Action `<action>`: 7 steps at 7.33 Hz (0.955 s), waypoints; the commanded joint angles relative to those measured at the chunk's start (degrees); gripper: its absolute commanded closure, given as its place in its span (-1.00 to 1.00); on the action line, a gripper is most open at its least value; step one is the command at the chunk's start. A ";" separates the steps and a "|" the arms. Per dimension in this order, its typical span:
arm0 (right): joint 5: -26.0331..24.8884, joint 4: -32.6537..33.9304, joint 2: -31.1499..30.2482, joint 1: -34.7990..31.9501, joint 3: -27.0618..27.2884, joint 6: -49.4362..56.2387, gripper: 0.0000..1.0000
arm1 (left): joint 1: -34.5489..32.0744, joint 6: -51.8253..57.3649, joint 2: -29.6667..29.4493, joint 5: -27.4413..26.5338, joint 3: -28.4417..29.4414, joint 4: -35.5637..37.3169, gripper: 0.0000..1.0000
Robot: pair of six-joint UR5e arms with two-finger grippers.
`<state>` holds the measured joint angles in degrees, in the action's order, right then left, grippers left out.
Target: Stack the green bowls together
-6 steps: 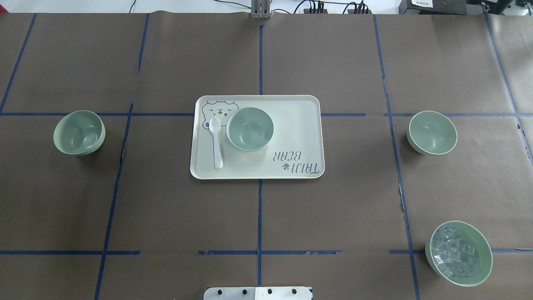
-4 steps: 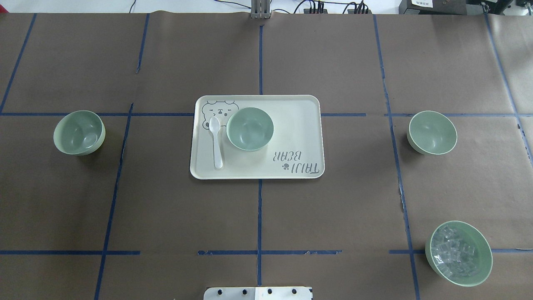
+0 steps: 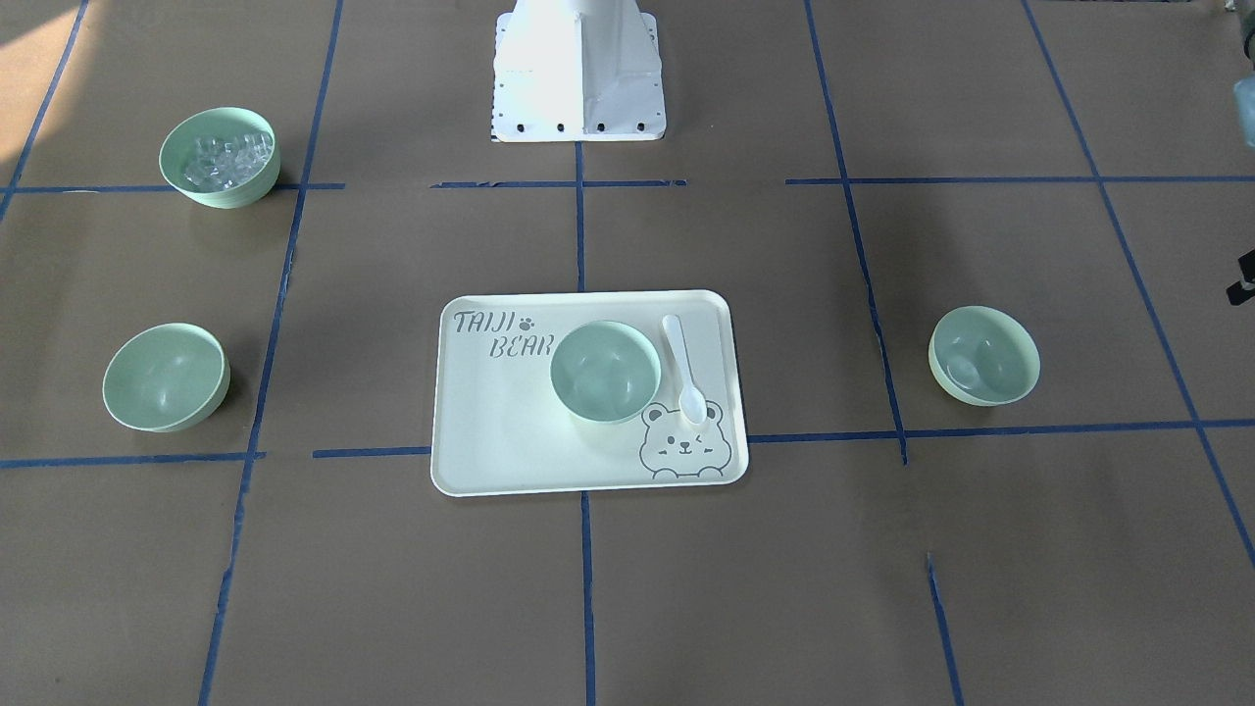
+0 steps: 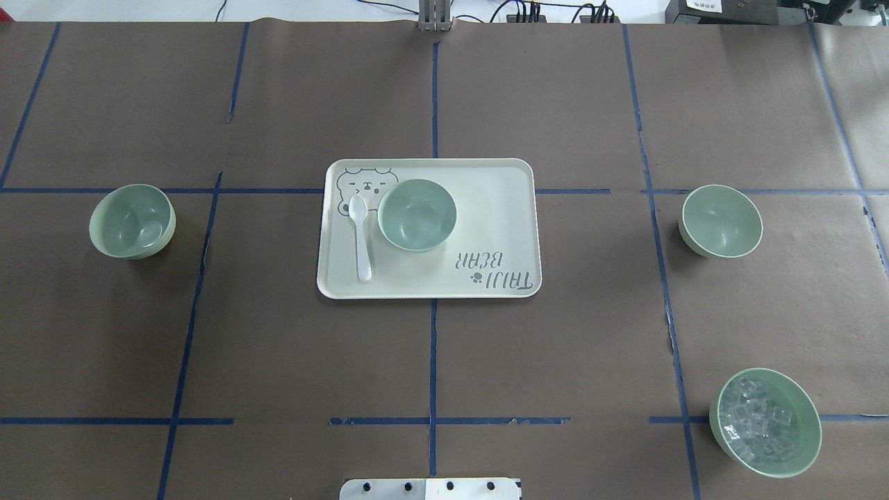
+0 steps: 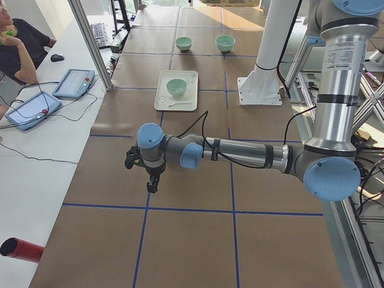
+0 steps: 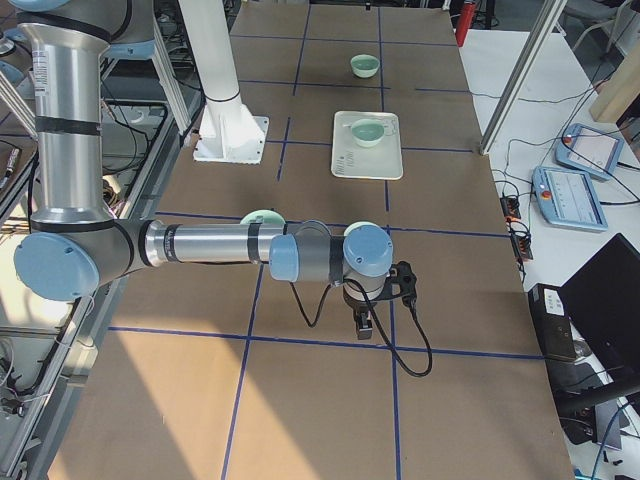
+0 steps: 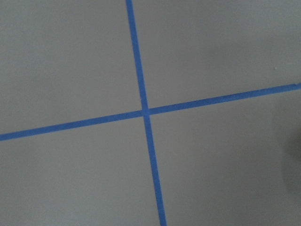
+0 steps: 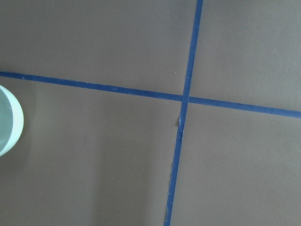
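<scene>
Three empty green bowls stand apart. One (image 4: 417,214) sits on the cream tray (image 4: 500,208), one (image 4: 132,221) on the table's left, one (image 4: 721,221) on its right. In the front-facing view they are the tray bowl (image 3: 604,371), the left one (image 3: 983,355) and the right one (image 3: 167,377). My left gripper (image 5: 153,183) shows in the exterior left view and at the front-facing view's right edge, beyond the left bowl. My right gripper (image 6: 365,325) shows only in the exterior right view, beyond the right bowl. I cannot tell whether either is open or shut. A bowl rim (image 8: 7,122) shows in the right wrist view.
A fourth green bowl with clear cubes (image 4: 764,422) stands at the near right. A white spoon (image 4: 360,236) lies on the tray, left of the bowl. The robot's base plate (image 4: 430,488) is at the near edge. Blue tape lines cross the brown paper.
</scene>
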<state>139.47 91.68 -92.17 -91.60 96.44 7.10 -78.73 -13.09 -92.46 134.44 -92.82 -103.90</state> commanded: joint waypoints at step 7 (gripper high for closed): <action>0.01 -0.01 2.25 0.28 2.00 -4.89 -1.00 | 24.92 -44.72 0.18 -14.09 6.32 -31.61 -1.00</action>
<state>139.57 91.70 -89.89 -91.35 98.43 4.38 -57.17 -53.34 -92.14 124.24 -88.63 -131.87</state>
